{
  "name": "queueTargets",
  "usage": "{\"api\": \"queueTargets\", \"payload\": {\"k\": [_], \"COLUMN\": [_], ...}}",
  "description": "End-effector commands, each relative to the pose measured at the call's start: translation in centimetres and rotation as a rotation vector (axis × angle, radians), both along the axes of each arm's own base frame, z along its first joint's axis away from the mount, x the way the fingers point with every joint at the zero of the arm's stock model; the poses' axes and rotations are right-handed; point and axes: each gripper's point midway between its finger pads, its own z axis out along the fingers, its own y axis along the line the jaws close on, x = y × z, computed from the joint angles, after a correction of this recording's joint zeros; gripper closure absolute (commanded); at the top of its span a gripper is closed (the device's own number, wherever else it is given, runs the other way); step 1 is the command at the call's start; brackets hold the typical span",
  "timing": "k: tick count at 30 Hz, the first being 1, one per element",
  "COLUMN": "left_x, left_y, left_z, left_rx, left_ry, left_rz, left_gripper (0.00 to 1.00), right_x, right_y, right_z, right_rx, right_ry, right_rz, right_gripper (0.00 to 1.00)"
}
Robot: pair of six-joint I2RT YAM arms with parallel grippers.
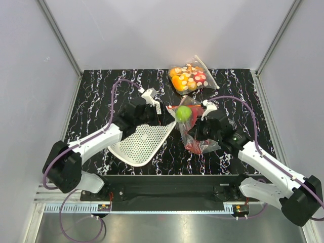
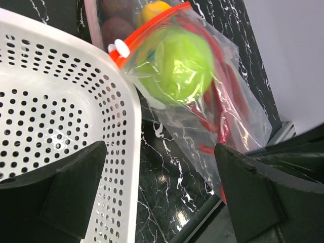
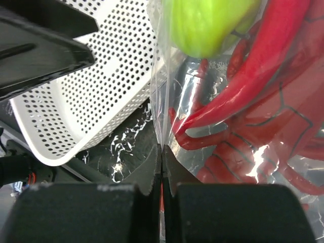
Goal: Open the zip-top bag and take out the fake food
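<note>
Just a white perforated basket (image 1: pixel 143 144) sitting front-left on the black marbled desk (image 1: pixel 96 101), a clear bag with a green apple and red items in the middle, plus a polka-dot bag (image 1: pixel 192 78) of orange and red fruit at the far edge.

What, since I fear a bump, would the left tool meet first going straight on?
Probably the clear bag, near the green apple inside it; the open left tool points there. The white basket rim sits just beside that line, so with depth unclear it could graze that first.
</note>
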Motion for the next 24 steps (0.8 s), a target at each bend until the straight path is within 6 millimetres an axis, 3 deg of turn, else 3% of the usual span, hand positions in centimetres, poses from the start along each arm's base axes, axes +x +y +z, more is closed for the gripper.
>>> {"api": "queueTargets", "payload": {"k": [1, 9, 19, 24], "left_x": [1.7, 3.5, 4.5, 5.0], "left_y": [-0.9, -1.5, -2.1, -1.8], "left_z": [1.5, 1.9, -1.0, -1.0], "left_rx": [-0.058, -0.14, -0.143, -0.157], "left_ry": [-0.065, -0.053, 0.033, 0.028], "left_rz": [0.029, 0.113, 0.155, 0.194], "left_gripper": [0.08, 0.19, 0.26, 0.32], "right_x": [-0.3, -1.4, -1.7, -1.9], "right_y": [1.4, 1.1, 0.6, 0.6], "right_z": [2.2, 1.6, 1.4, 1.2], "right_rx": [0.1, 0.117, 0.116, 0.117], "right_ry": [-0.052, -0.048, -0.062, -0.065], "right_rz": [0.04, 0.058, 0.047, 0.057], "right_gripper": [1.0, 1.0, 1.0, 1.0]}}
